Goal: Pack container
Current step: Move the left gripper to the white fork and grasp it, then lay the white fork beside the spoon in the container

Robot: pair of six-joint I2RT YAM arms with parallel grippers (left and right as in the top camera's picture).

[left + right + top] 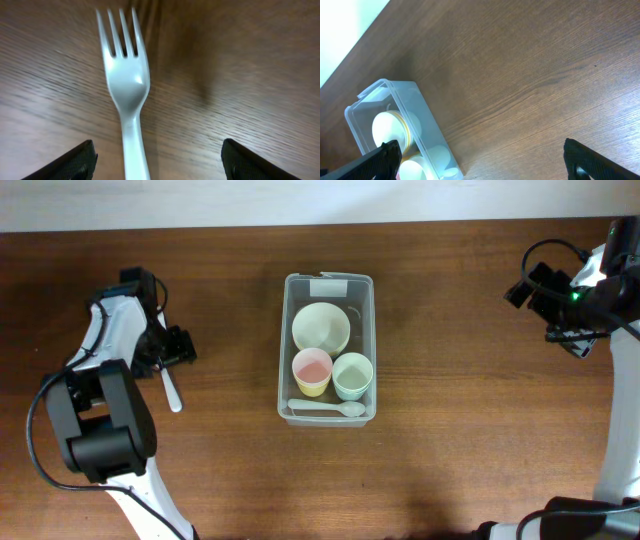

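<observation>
Left gripper [159, 161] hangs released low astride the fork [127, 85]; right gripper [485, 161] gapes wide, off right

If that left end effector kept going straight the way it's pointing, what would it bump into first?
Most likely the white fork, lying between the open fingers of the left end effector, with the wooden table just beneath it. How far off it is, the picture doesn't show.

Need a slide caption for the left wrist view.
A white plastic fork lies on the wooden table between the open left fingers.
</observation>
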